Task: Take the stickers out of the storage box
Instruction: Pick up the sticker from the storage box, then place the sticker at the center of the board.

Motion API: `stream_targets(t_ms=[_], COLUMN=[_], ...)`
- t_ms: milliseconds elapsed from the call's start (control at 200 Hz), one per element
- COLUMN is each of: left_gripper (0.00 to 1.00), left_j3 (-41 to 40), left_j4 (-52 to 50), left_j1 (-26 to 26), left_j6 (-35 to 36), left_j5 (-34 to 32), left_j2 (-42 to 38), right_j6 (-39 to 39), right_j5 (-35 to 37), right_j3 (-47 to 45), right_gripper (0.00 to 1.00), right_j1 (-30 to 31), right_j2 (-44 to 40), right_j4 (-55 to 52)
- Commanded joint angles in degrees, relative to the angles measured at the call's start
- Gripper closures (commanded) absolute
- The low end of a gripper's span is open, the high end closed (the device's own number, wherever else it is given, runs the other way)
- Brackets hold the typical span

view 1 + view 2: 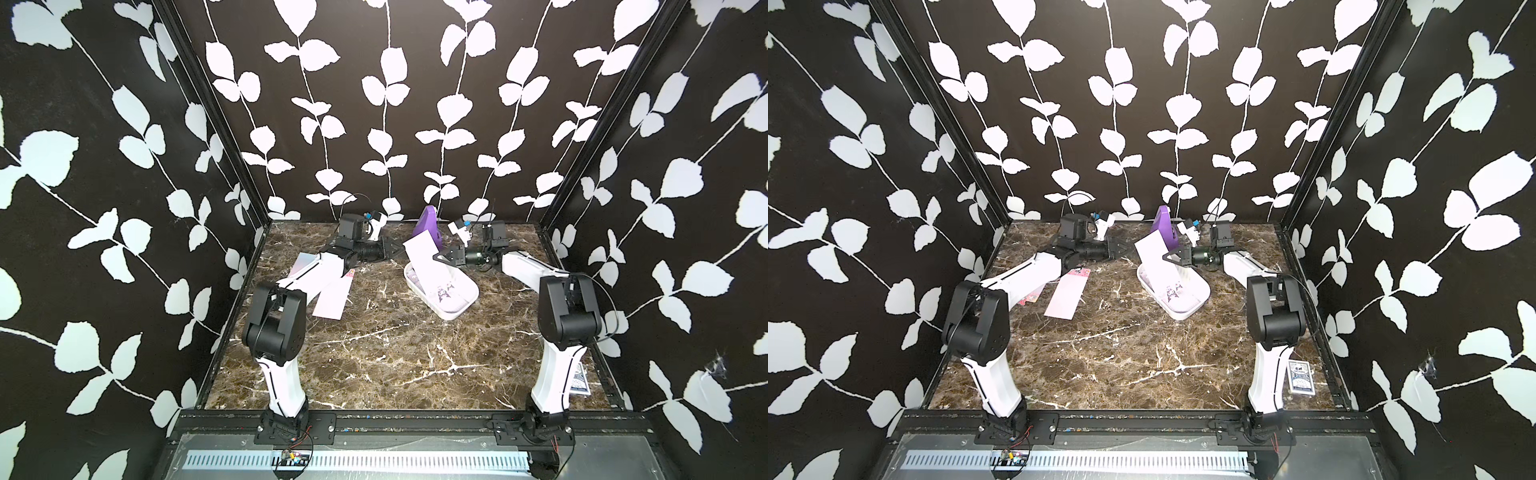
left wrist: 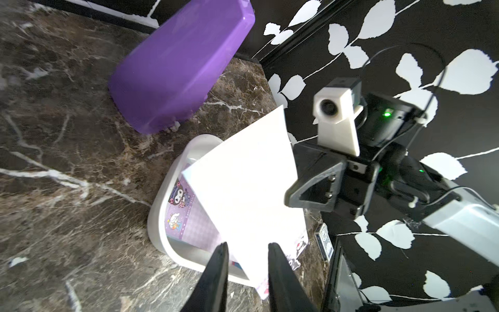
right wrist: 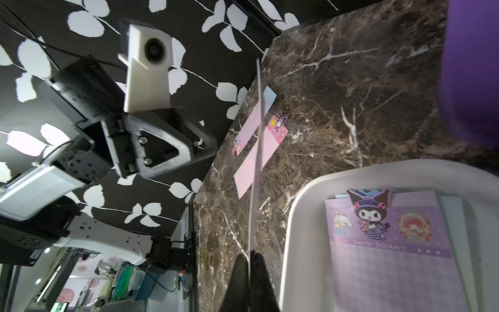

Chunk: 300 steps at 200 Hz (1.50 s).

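R tool (image 3: 252,256) tight on sheet (image 2: 248,189) — L tool (image 2: 247,244) agape — "Sanrio Stickers" label (image 3: 379,247) in box (image 3: 295,218)

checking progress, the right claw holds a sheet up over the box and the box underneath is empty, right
No, the box is not empty: the right wrist view shows more stickers lying in it. The right claw does hold a sheet up over the box.
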Motion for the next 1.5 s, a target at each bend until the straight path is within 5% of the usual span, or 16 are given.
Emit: stream_targets(t_ms=[0,190,420,550,925,1235,1495], left_gripper=[0.68,0.61,0.6,0.6,0.6,0.61,0.61], left_j3=[-2.21,-7.78,-14.81,-17.6,-20.5,-20.23,-19.88], left_j4=[0.39,-0.19,-1.18,-2.37,-2.13,-3.15,-3.33], left_j1=[1.05,2.93,4.19,4.57,4.71,4.75,4.78], left_j6=[0.83,0.25,0.57,1.74,3.51,4.82,5.25], left_j5=[-3.57,-11.53,-21.06,-24.84,-23.21,-22.6,-22.31], left_j2=[-5.85,-11.39,-19.89,-24.17,-27.95,-28.06,-27.21], right_j6=[8.83,16.28,18.0,28.31,49.71,55.83,55.83], right_j5=[0.75,8.91,23.64,31.36,47.36,57.37,54.69], right_j3=[-3.34,-6.21,-5.14,-7.49,-10.34,-10.95,-7.71], right_gripper=[1.0,1.0,1.0,1.0,1.0,1.0,1.0], right_j1=[0.01,1.65,11.81,17.13,28.82,32.52,32.89], right_j2=[-3.19,-6.27,-8.9,-6.9,7.8,13.74,16.59], right_j4=[12.47,13.79,6.99,15.26,44.48,48.99,45.57])
